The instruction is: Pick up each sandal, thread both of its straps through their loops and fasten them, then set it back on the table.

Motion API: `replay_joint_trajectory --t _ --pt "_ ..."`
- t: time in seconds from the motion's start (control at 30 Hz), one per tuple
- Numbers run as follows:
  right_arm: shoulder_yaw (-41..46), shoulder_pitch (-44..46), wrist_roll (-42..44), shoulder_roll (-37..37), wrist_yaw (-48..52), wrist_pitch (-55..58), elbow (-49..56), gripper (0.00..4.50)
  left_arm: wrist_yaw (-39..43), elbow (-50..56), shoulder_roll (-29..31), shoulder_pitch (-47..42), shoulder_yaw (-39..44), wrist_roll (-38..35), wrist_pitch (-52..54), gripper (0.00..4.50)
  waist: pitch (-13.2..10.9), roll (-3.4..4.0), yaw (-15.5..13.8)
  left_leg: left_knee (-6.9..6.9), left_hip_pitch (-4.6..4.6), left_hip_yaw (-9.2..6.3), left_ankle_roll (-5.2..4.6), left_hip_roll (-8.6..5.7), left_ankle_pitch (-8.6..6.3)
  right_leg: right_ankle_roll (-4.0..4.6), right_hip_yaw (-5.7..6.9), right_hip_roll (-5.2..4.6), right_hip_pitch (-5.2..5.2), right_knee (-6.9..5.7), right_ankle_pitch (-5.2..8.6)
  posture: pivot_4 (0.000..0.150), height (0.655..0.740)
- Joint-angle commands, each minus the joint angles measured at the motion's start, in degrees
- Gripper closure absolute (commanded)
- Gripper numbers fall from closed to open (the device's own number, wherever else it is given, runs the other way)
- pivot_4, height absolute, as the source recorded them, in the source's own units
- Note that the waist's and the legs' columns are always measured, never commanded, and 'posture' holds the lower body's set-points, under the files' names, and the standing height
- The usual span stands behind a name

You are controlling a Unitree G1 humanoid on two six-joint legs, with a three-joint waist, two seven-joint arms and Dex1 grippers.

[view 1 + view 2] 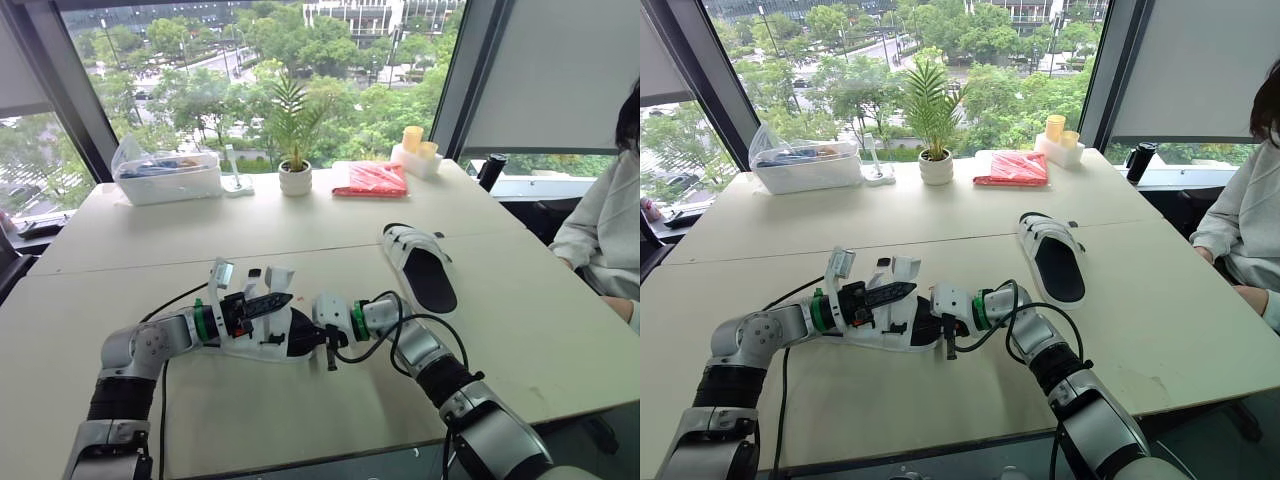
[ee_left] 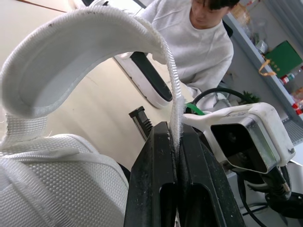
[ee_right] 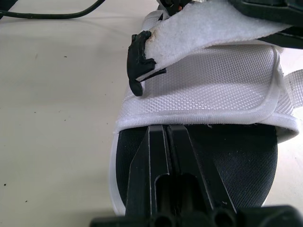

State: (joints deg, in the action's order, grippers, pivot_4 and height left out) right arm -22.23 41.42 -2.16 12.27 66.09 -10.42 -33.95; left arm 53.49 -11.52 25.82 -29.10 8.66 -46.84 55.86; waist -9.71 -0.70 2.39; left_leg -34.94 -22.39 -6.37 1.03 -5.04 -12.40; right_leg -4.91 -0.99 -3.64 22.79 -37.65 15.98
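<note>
A white sandal with a black footbed (image 1: pixel 262 340) lies on the table (image 1: pixel 150 250) between my two grippers. My left gripper (image 1: pixel 283 299) is shut on the edge of one of its white straps (image 2: pixel 85 52), which arches up off the upper. My right gripper (image 3: pixel 166 135) is shut and lies on the footbed (image 3: pixel 236 161), its tips at the rim of the white woven upper (image 3: pixel 208 90). A loose strap end with a black tip (image 3: pixel 141 54) hangs over that upper. The second sandal (image 1: pixel 420 265) rests flat to the right, apart from both grippers.
A person in a light sweater (image 1: pixel 600 225) sits at the table's right side. Along the far edge stand a clear plastic box (image 1: pixel 168 175), a potted plant (image 1: pixel 295 175), a red packet (image 1: pixel 370 180) and yellow cups (image 1: pixel 415 148). Black cables (image 1: pixel 400 325) loop beside my right arm.
</note>
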Motion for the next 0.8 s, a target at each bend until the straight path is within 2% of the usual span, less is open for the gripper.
replay_joint_trajectory --t 0.03,0.8 --pt "-1.65 -1.04 -1.24 -0.3 0.39 0.6 0.49 4.5 -0.06 -1.38 0.92 -0.22 0.7 0.61 0.33 4.46 0.0 0.0 0.01 0.0 0.0 0.0 0.0 0.0 0.0 0.0 0.0 0.0 0.0 0.0 0.0 0.15 0.74" --pt "-1.68 -0.94 -1.27 -0.31 0.35 0.73 0.4 4.5 -2.56 -5.55 0.11 -1.54 2.63 0.42 0.71 4.46 0.0 0.0 0.05 0.05 0.0 0.0 0.01 0.0 -0.01 0.0 -0.01 0.0 0.03 0.0 0.0 0.15 0.74"
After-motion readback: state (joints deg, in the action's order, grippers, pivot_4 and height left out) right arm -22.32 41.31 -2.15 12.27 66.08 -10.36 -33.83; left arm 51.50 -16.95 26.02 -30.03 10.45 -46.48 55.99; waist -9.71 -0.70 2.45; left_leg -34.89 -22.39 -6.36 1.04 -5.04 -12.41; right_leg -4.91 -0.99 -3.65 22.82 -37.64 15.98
